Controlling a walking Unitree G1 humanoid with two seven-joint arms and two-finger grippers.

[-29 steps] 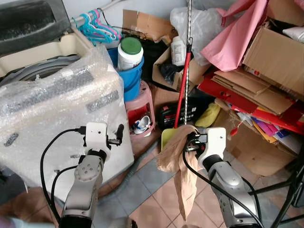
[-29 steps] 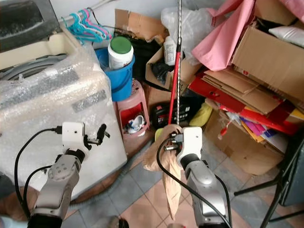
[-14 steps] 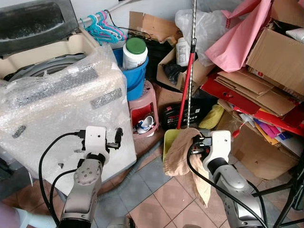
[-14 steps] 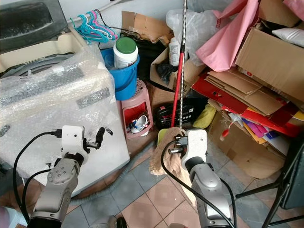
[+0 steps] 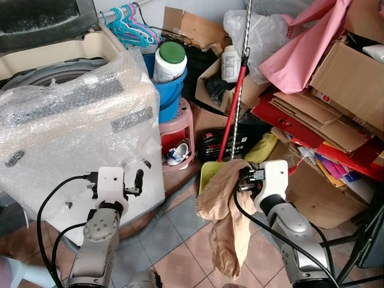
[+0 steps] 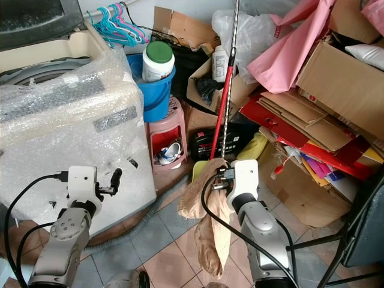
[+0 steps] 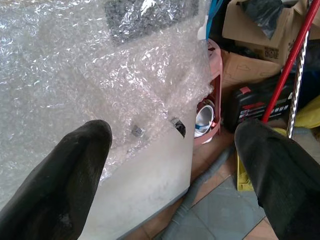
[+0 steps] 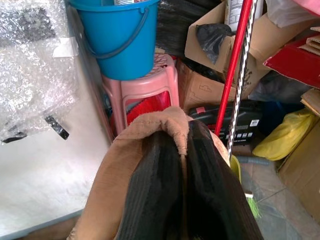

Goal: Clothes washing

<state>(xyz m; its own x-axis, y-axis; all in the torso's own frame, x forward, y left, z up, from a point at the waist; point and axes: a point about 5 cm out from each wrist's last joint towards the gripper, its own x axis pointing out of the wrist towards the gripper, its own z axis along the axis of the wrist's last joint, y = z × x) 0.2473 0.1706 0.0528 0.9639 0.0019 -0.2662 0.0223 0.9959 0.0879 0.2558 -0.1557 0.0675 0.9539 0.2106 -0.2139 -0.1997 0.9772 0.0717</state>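
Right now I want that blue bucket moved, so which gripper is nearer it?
Left, though not by much. The left gripper hangs open below the blue bucket, beside the wrapped washer. The right gripper, shut on tan cloth, sits farther off.

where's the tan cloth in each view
Left eye: tan cloth hangs from the right gripper, lower middle.
Right eye: the same, lower middle.
Left wrist: not in it.
Right wrist: draped over the shut fingers.
Shared landmark: pink stool.
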